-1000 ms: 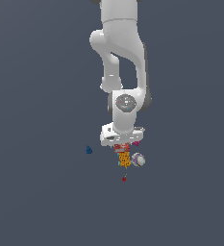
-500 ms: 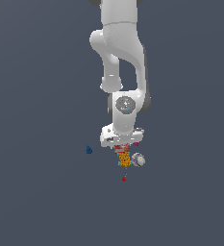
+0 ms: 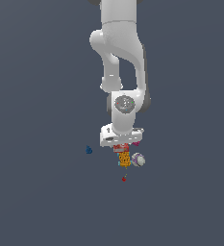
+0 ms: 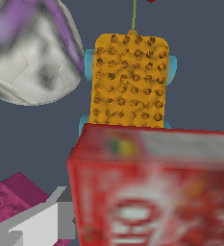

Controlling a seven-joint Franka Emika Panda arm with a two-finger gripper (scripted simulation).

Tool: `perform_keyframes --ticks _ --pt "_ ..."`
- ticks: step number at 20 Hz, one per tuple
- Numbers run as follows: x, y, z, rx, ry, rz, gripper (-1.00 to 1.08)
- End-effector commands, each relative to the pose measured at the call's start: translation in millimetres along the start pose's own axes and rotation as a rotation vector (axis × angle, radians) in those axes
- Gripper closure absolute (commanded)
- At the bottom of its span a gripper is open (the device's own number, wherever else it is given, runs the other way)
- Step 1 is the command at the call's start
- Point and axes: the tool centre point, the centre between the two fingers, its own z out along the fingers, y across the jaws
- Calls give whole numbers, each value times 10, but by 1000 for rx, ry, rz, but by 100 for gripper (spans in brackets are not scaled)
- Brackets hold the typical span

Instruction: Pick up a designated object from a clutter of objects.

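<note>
The designated object, a flat red box (image 4: 156,192) with white and yellow print, fills the wrist view close to the camera and is blurred. One grey finger (image 4: 46,222) presses against its edge; the box hides the other finger. In the exterior view my gripper (image 3: 121,146) hangs straight down over the clutter of objects, with the red box (image 3: 120,148) right under the hand, between the jaws. The orange dotted box (image 4: 130,79) lies just beyond the red one, partly overlapped by it.
A whitish ball with purple streaks (image 4: 29,53) sits beside the orange box (image 3: 125,159). A pink brick (image 4: 7,202) lies by the visible finger. A small blue bit (image 3: 89,150) and a small red bit (image 3: 124,178) lie apart on the dark floor.
</note>
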Motion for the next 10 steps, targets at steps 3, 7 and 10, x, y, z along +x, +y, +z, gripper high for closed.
perform_keyframes --ticks 3,7,10 --pt "23 117 -140 0 1 1 108" --pt "54 293 -356 0 1 1 108" --pt "85 463 -566 0 1 0 108"
